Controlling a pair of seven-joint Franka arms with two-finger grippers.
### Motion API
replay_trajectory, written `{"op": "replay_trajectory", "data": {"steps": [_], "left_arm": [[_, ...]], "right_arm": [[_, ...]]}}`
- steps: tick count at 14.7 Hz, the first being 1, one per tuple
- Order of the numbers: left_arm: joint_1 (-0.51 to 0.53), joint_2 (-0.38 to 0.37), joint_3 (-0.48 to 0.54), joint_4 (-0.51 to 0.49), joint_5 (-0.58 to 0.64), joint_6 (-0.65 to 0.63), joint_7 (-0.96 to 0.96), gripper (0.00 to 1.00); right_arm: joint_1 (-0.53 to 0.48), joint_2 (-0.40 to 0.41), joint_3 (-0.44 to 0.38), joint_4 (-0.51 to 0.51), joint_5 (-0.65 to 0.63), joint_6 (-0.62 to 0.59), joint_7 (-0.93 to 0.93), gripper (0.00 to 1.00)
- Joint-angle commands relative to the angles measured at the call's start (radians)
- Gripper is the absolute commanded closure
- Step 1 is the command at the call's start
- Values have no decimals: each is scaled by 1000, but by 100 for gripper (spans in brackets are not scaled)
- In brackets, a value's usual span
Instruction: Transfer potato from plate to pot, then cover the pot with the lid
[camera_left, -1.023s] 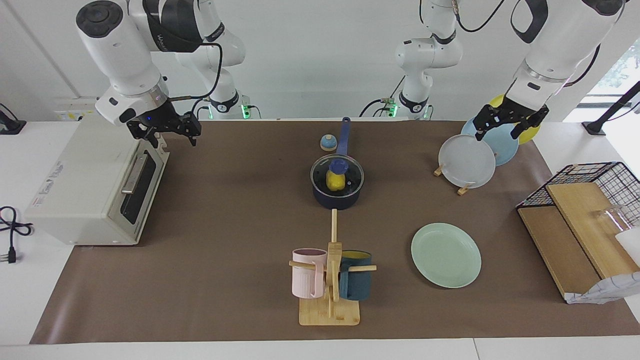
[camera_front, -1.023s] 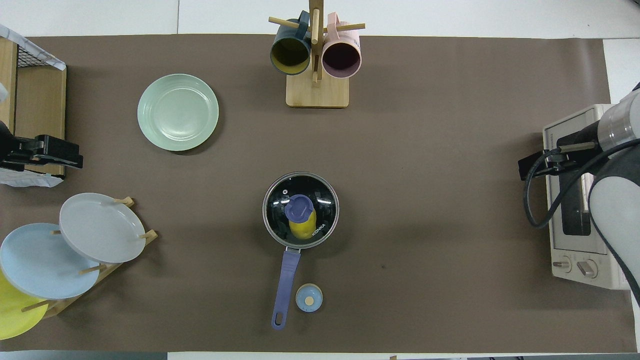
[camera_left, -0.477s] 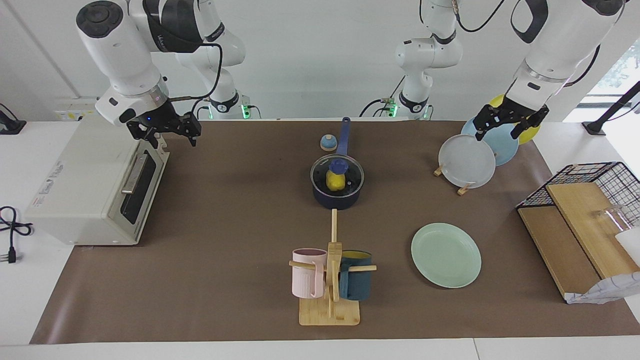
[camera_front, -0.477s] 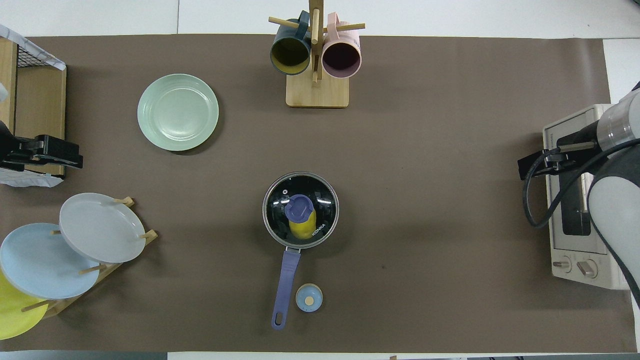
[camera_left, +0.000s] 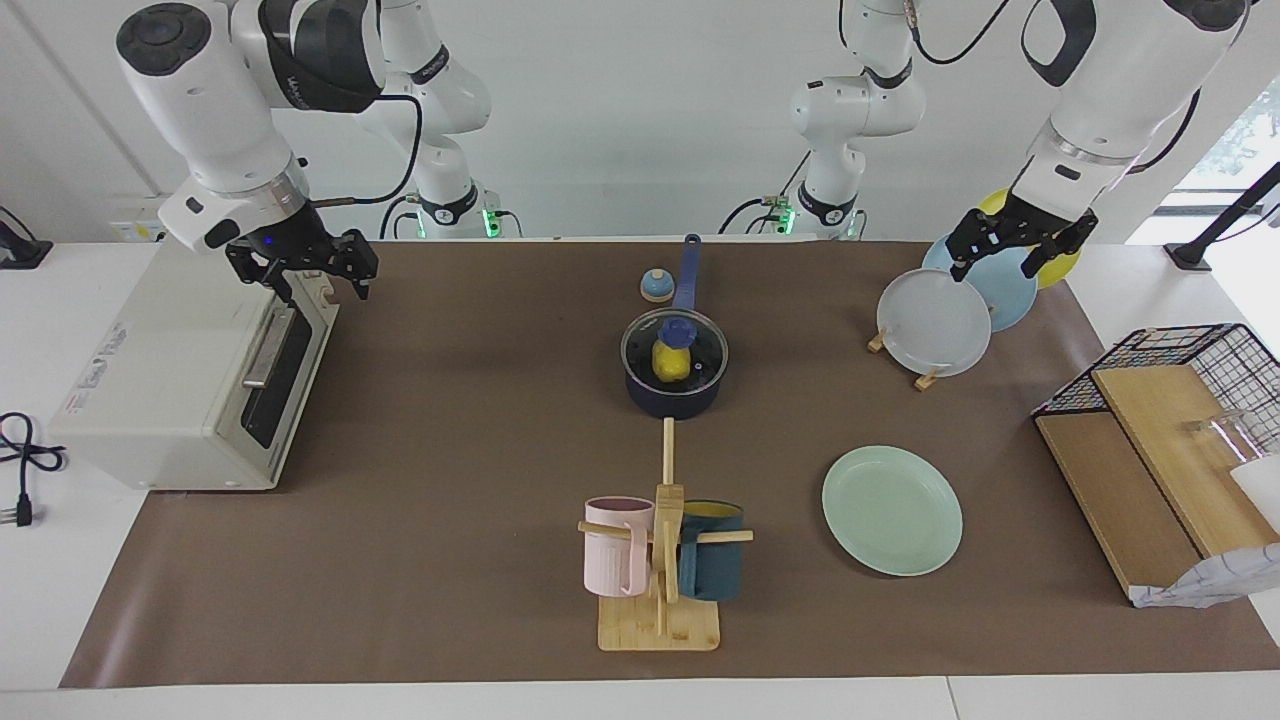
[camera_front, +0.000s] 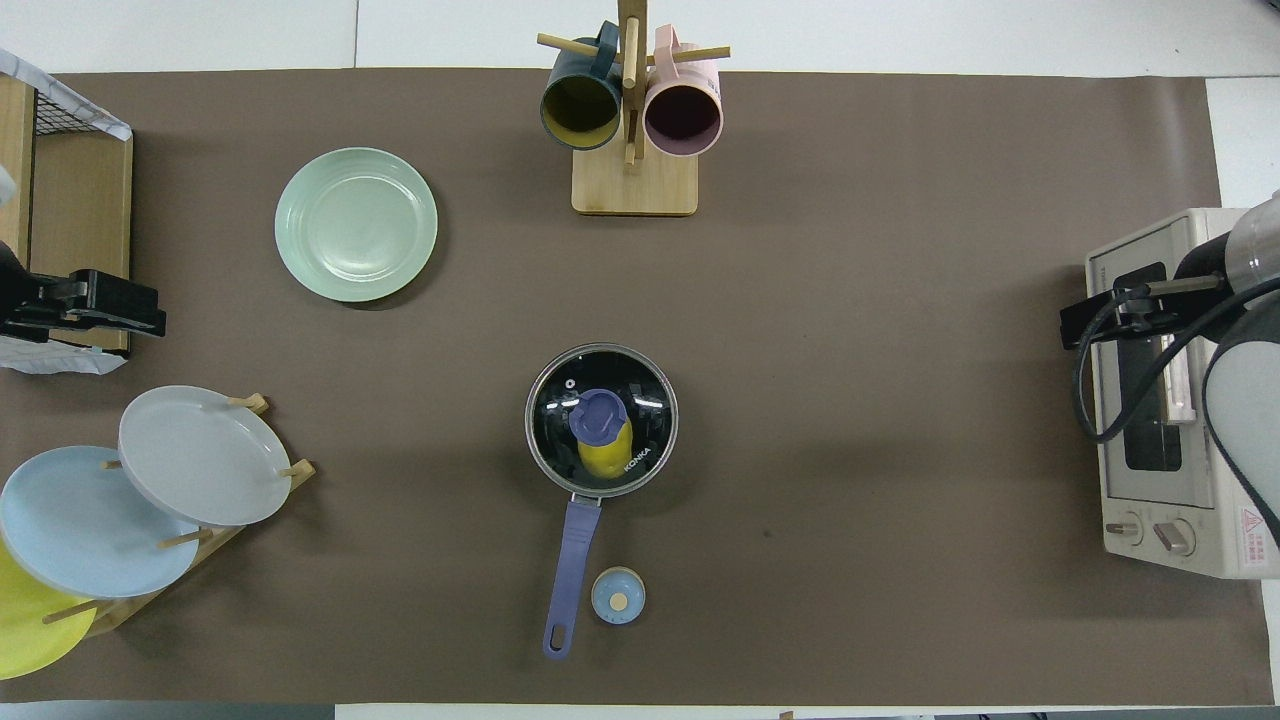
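The yellow potato (camera_left: 672, 364) lies inside the dark navy pot (camera_left: 672, 402) at the middle of the table. The glass lid (camera_left: 702, 350) with its blue knob (camera_left: 677, 330) sits on the pot. The potato shows through the lid in the overhead view (camera_front: 603, 458). The pot's long blue handle (camera_front: 572, 560) points toward the robots. The mint-green plate (camera_left: 892, 510) lies bare, farther from the robots, toward the left arm's end. My right gripper (camera_left: 300, 272) is open and empty, up over the toaster oven. My left gripper (camera_left: 1000, 262) waits open and empty up high between the plate rack and the wire basket.
A toaster oven (camera_left: 170, 370) stands at the right arm's end. A small blue-and-tan bell (camera_left: 655, 286) sits beside the pot's handle. A wooden mug rack (camera_left: 660, 560) holds two mugs. A rack of plates (camera_left: 935, 322) and a wire basket with boards (camera_left: 1180, 420) stand at the left arm's end.
My right gripper has moved farther toward the right arm's end of the table, over the toaster oven. The left arm, pot, lid and potato have not moved.
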Motion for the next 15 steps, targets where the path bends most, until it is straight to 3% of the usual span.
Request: {"op": "replay_trajectory", "data": {"steps": [1, 15], "left_arm": [[17, -7, -13, 3, 13, -11, -10, 0], [17, -7, -14, 3, 13, -11, -10, 0]], "right_arm": [[-18, -17, 10, -28, -9, 26, -29, 0], [-29, -16, 10, -19, 5, 12, -23, 0]]}}
